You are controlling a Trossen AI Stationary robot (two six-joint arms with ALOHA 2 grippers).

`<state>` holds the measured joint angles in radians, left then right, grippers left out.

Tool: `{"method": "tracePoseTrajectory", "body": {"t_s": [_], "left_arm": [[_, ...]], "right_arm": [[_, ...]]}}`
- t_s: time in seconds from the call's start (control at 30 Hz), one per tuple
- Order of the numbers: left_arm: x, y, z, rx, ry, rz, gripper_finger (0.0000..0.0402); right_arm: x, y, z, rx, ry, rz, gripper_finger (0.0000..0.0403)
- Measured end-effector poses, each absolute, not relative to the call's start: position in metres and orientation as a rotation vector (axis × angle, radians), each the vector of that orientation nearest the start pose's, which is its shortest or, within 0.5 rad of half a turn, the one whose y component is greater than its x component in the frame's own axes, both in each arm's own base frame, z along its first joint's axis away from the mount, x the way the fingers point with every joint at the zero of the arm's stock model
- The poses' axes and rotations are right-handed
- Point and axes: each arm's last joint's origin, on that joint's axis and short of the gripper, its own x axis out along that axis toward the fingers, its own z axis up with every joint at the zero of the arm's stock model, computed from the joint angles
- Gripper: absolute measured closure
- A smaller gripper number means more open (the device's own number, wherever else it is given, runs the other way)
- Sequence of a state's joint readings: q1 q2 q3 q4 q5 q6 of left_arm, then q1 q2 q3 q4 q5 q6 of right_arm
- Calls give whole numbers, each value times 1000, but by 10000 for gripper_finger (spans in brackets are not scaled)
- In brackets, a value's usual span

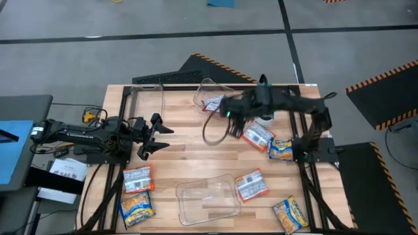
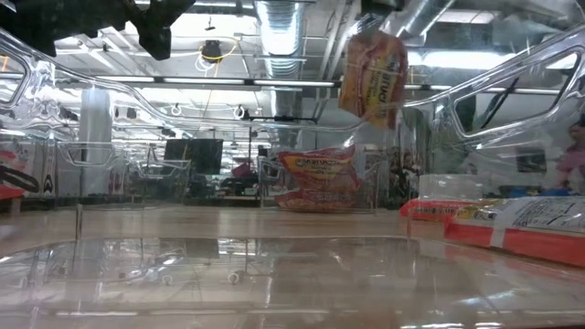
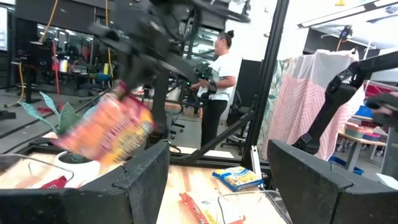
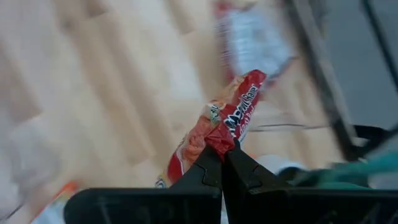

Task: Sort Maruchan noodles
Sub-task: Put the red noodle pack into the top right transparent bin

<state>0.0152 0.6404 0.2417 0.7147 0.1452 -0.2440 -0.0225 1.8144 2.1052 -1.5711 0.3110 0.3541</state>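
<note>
My right gripper [image 1: 230,119] is over the table's middle, beside the far clear bin [image 1: 208,89], shut on an orange-red noodle packet [image 4: 211,134]. That packet hangs in the air in the low view [image 2: 373,78] and shows blurred in the left wrist view [image 3: 109,127]. A red packet [image 1: 213,103] lies in the far bin. Other packets lie flat on the table: red-and-white ones [image 1: 137,177] [image 1: 251,185] [image 1: 258,136] and yellow ones [image 1: 137,209] [image 1: 289,214] [image 1: 282,149]. My left gripper [image 1: 159,137] waits open at the table's left, touching nothing. My right gripper pinches the orange-red packet by one end edge [image 4: 225,138] between its two shut fingers [image 4: 205,171], only at their tips. The packet is lifted clear of the table and hangs below the gripper, its free end [image 2: 370,114] down.
A second clear bin [image 1: 225,207] sits at the near middle and a third [image 1: 134,98] at the far left. A black keyboard [image 1: 166,78] lies beyond the far edge. A person [image 3: 219,81] stands in the room behind. Bare wood [image 1: 189,156] shows between the bins.
</note>
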Motion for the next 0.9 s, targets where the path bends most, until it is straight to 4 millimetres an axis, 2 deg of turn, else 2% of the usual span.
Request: {"method": "tracePoseTrajectory", "body": {"t_s": [0.1,0.23,0.47,0.67,0.9], "left_arm": [[149,-2,251,-218,-297,-166,145],[149,-2,251,-219,-298,-163,145],[149,-1,251,-220,-300,-149,145],[149,-1,251,-221,-295,-145,145],[149,-1,251,-225,-293,-145,145]], "right_arm": [[315,-41,407,135,1153,-612,385],[307,-72,411,156,1125,-746,385],[318,-117,406,227,997,-882,385],[327,-136,392,294,1005,-943,385],[339,-147,356,329,1192,-985,385]]}}
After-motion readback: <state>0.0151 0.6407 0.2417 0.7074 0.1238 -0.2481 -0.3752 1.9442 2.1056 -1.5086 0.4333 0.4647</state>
